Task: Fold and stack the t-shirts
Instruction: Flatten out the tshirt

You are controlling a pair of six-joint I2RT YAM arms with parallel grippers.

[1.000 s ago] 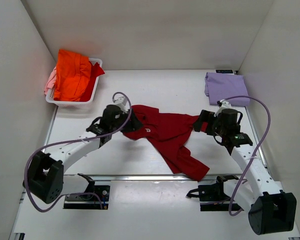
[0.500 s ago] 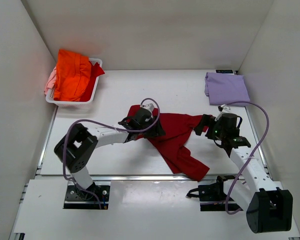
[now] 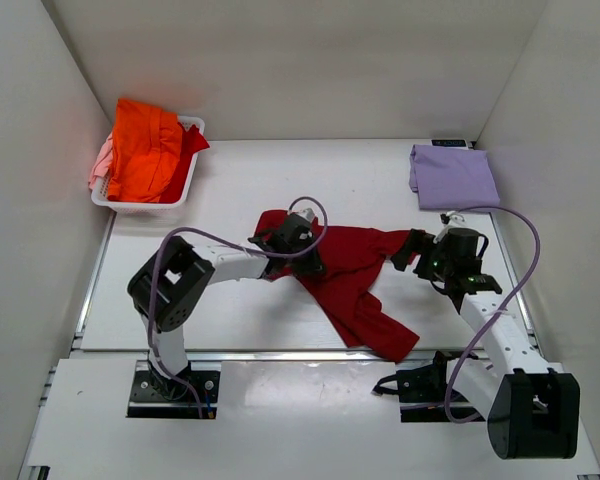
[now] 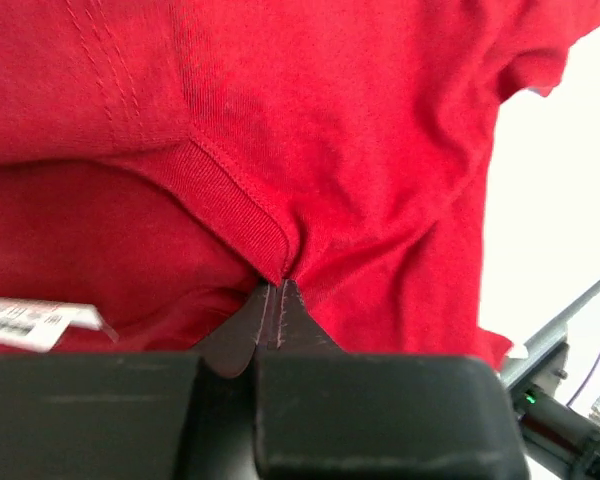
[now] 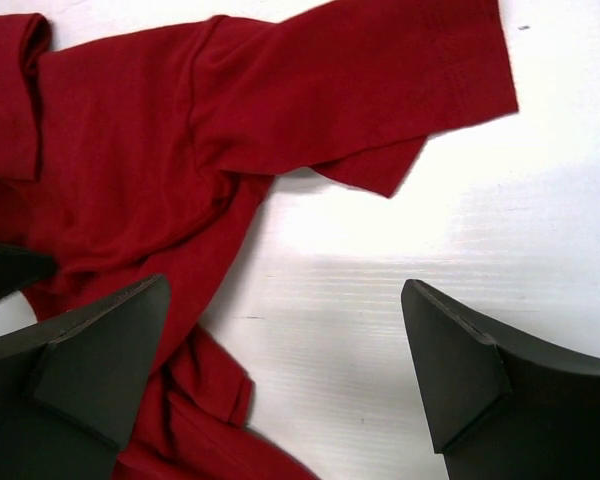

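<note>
The dark red t-shirt (image 3: pixel 352 268) lies crumpled and spread across the middle of the table. My left gripper (image 3: pixel 313 262) is down on its left part, shut on a pinch of the ribbed collar (image 4: pixel 242 205). Red cloth (image 4: pixel 380 130) fills the left wrist view. My right gripper (image 3: pixel 413 250) hovers open at the shirt's right sleeve (image 5: pixel 410 90). One of its fingers is over red cloth (image 5: pixel 160 150), the other over bare table. A folded lavender t-shirt (image 3: pixel 453 175) lies at the back right. Orange (image 3: pixel 143 148) and pale pink (image 3: pixel 100 160) t-shirts are heaped in the basket.
The white slatted basket (image 3: pixel 140 206) stands at the back left by the left wall. A white label (image 4: pixel 35 322) shows inside the red shirt's neck. White walls close in the table on three sides. Purple cables loop off both arms.
The left arm swung right and folded in over the red shirt, then its jaws closed on the collar. The right gripper shifted slightly and stayed open.
</note>
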